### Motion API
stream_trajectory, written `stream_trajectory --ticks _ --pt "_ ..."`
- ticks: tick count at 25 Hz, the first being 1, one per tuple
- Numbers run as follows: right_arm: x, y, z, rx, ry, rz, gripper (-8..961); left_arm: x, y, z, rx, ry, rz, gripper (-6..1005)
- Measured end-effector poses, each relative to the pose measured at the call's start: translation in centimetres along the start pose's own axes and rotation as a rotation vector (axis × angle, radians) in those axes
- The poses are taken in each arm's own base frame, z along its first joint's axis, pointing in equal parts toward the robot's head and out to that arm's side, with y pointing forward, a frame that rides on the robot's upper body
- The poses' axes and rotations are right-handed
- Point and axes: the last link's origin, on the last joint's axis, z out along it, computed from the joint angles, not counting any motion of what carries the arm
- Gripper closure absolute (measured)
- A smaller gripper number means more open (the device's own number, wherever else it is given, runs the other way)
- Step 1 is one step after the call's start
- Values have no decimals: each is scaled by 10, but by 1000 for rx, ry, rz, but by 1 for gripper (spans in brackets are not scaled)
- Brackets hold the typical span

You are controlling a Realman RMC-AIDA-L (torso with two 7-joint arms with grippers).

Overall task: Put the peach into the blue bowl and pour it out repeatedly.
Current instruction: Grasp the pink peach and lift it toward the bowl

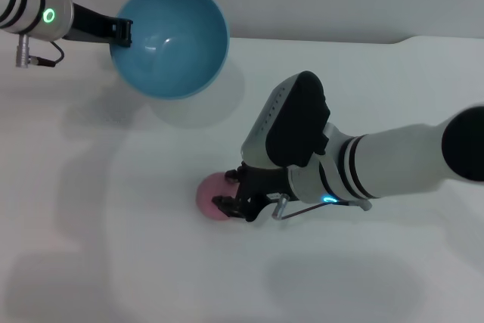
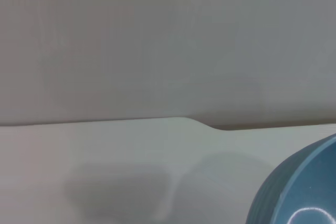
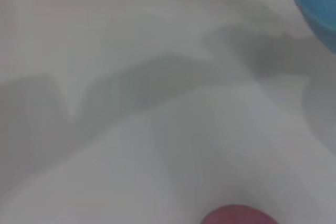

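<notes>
Your left gripper point(image 1: 123, 32) clamps the rim of the empty blue bowl point(image 1: 172, 39), held tilted above the table point(image 1: 113, 247). Your right gripper point(image 1: 233, 191) has its fingers around the peach point(image 1: 212, 194) on the table.

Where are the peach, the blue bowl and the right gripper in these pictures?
peach point(image 1: 209, 193): head view, its exposed pink side.
blue bowl point(image 1: 178, 43): head view, its inner wall.
right gripper point(image 1: 231, 191): head view, midway between the fingertips at the peach.
</notes>
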Motion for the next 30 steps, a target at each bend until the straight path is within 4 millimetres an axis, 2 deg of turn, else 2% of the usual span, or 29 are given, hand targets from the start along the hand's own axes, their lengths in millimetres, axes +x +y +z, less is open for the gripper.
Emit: stream_trajectory --ticks 13,25,30 --pt "13 -4 6 54 7 9 485 3 1 0 -2 15 1 999" --pt "15 -8 3 56 3 37 704 3 2 1 -5 13 0 1000" --pt "22 -24 -11 61 -20 135 852 3 1 1 0 11 2 1000"
